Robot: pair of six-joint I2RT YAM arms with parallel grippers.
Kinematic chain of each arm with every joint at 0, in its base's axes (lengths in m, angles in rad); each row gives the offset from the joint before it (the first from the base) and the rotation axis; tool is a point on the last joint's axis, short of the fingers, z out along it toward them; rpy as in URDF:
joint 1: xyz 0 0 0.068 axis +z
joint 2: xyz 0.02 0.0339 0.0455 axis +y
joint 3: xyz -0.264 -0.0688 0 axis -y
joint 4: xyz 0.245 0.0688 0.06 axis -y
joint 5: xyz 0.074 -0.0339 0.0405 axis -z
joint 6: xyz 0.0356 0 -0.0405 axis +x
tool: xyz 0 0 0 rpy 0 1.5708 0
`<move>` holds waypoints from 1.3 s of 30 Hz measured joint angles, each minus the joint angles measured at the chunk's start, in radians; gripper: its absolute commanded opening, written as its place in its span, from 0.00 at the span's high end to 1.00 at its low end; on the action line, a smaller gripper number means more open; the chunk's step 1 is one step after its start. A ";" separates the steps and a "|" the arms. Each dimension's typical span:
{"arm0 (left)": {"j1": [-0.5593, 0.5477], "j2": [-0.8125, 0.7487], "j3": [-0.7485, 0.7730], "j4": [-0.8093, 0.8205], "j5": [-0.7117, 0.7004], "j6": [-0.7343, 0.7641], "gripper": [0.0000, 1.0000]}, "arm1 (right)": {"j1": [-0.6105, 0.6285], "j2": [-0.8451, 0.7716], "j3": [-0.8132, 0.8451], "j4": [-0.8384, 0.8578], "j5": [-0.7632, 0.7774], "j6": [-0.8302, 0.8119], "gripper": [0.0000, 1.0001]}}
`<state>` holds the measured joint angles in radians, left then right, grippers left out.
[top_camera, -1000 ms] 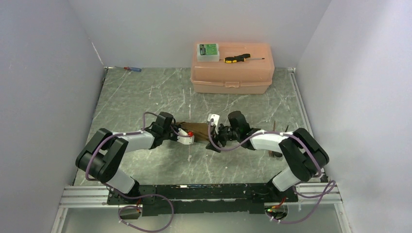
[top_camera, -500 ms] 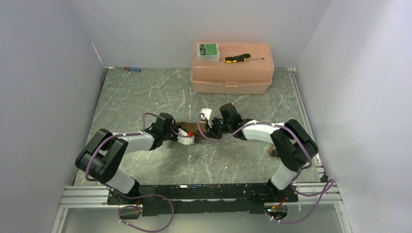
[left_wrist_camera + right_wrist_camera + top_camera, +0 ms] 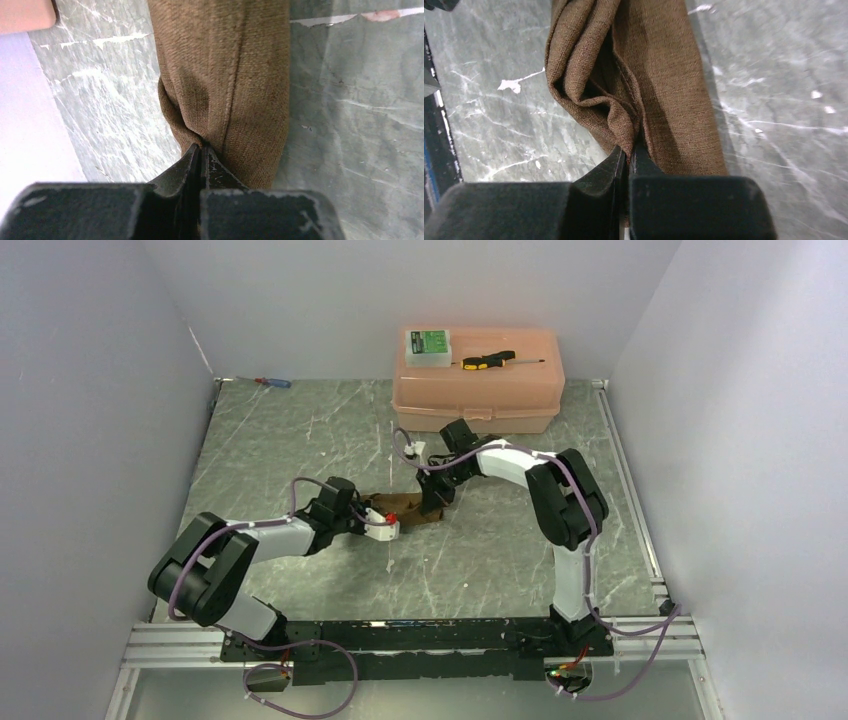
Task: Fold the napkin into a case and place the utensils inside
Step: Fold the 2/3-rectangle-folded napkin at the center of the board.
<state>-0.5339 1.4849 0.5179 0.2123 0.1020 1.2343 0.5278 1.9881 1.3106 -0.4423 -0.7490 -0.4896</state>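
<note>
We find the left tool [image 3: 201,150] with its two black fingers pressed together on the near end of the napkin [image 3: 235,75], a tuck of the brown cloth nipped between their tips. The right tool [image 3: 628,150] is likewise clamped tight on the napkin. It grips an end where the layers bunch up and gape into a loose pocket just left of the grip.

From above, we see the napkin lying as a narrow folded strip on the marbled grey tabletop [image 3: 300,440], in the middle of it. The left tool is at the strip's left end and the right tool at its right end, the right arm arching in from the far side.

Well apart, at the far edge, stands a pink plastic box [image 3: 478,400]. On its lid lie a small green-labelled case [image 3: 428,344] and a yellow-and-black screwdriver [image 3: 487,360]. A blue-and-red screwdriver [image 3: 272,383] lies in the far left corner.
</note>
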 measured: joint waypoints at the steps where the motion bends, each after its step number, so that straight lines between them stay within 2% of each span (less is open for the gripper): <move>1: -0.002 -0.002 0.001 -0.002 -0.004 -0.009 0.85 | -0.003 0.021 0.016 -0.032 -0.013 -0.005 1.00; 2: -0.003 -0.003 0.003 -0.005 -0.008 -0.018 0.77 | -0.007 0.040 0.029 -0.058 -0.024 -0.008 1.00; 4: -0.005 -0.006 0.012 -0.018 -0.014 -0.040 0.72 | -0.013 0.072 0.057 -0.104 -0.050 -0.014 1.00; 16: -0.007 -0.058 0.164 -0.281 0.021 -0.215 0.65 | -0.030 0.167 0.180 -0.251 -0.117 -0.027 1.00; 23: -0.009 -0.124 0.221 -0.405 0.124 -0.280 0.61 | -0.031 0.170 0.183 -0.256 -0.124 -0.015 1.00; 28: -0.011 -0.122 0.287 -0.467 0.216 -0.319 0.51 | -0.032 0.170 0.180 -0.253 -0.132 -0.004 1.00; 33: -0.023 -0.099 0.349 -0.473 0.296 -0.346 0.47 | -0.039 0.173 0.168 -0.246 -0.161 0.012 1.00; 39: -0.111 -0.075 0.346 -0.472 0.335 -0.333 0.43 | -0.062 0.180 0.159 -0.245 -0.220 0.023 1.00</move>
<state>-0.6449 1.4101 0.8642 -0.2600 0.4370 0.9009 0.4660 2.1677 1.4696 -0.6876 -0.9695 -0.4667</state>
